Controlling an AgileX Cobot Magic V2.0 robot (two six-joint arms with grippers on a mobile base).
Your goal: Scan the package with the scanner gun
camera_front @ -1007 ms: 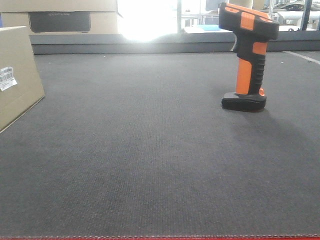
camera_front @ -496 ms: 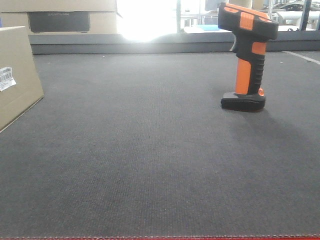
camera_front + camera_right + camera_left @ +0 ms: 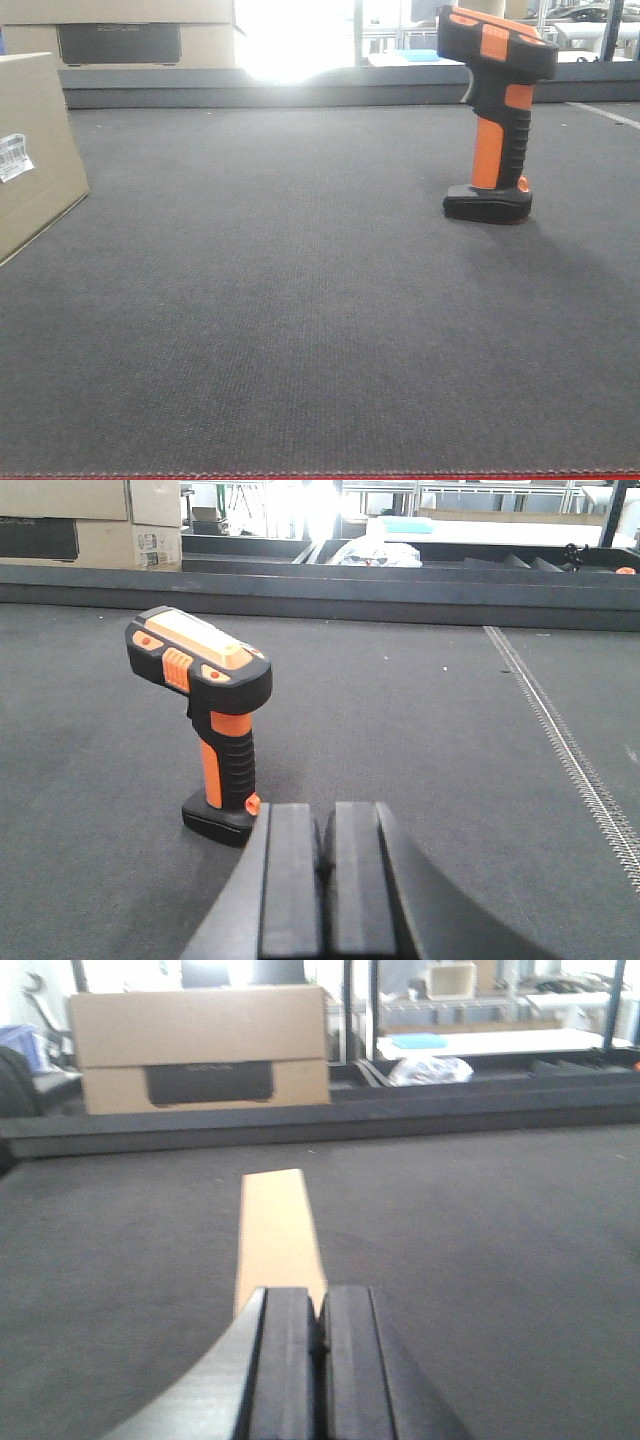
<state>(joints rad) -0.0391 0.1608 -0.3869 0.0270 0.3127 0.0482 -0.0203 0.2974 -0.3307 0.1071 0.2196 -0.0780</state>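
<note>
While the scanner gun [image 3: 493,115] stands upright, well apart from the package [image 3: 35,150], we keep both grippers [image 3: 318,1360] [image 3: 327,885] pressed together.

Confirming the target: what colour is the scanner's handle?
Orange with black grip, on the scanner gun; right wrist view.

1. The scanner [image 3: 496,110] has a black body, an orange stripe along its top, an orange handle with black grip ridges, and a black foot [image 3: 488,204].
2. The package [image 3: 30,150] is plain tan cardboard; its small label [image 3: 13,157] is white with dark barcode lines.
3. The worktop [image 3: 300,300] is dark grey with a fine woven ribbing (a thin red edge runs along its near side).
4. The far box [image 3: 200,1050] is pale tan with a dark printed panel.
5. Both the left hand [image 3: 318,1360] and the right hand [image 3: 325,880] have black pads.
</note>
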